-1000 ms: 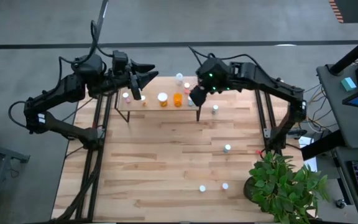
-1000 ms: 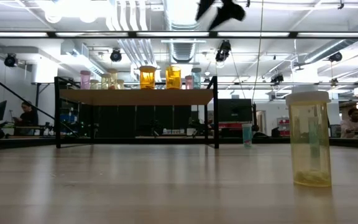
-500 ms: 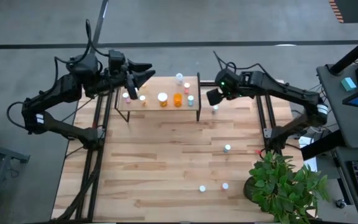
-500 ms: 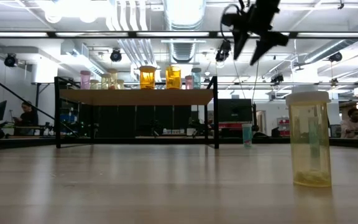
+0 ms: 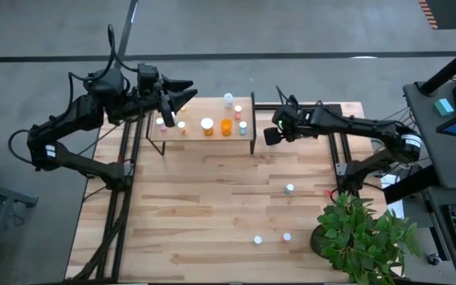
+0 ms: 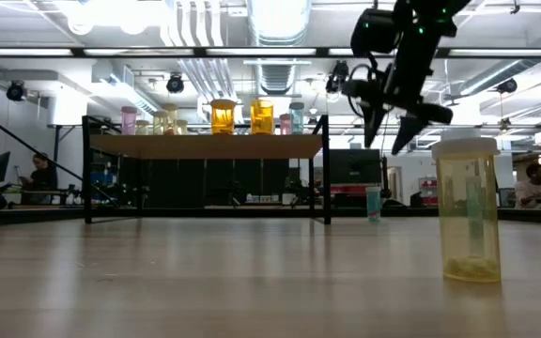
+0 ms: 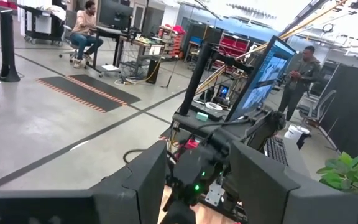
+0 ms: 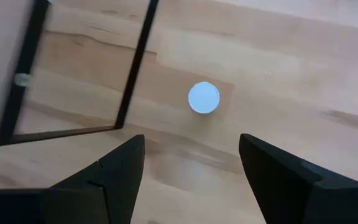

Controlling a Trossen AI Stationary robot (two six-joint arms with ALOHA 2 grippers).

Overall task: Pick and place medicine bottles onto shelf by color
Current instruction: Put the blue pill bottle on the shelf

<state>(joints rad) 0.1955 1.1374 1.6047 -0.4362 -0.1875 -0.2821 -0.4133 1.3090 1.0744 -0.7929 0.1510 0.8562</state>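
Note:
The shelf, a light-wood board on black legs, stands at the table's far edge. It carries several medicine bottles, among them an orange one and a white-capped one. A bluish-capped bottle stands on the table just right of the shelf. My right gripper hangs open above it, slanting down and touching nothing. In the low view the right gripper is still well above that bottle. My left gripper stays open and level above the shelf's left end, with nothing between its fingers.
Three more bottles stand loose on the table. A yellowish bottle stands close to the low camera. A potted plant fills the near right corner. The shelf's black leg is close beside the right gripper.
My right gripper has left the space over the shelf's right end. It has gone toward the table's right edge and down, rolling about its own line as it went, and now hangs above the bluish-capped bottle beside the shelf.

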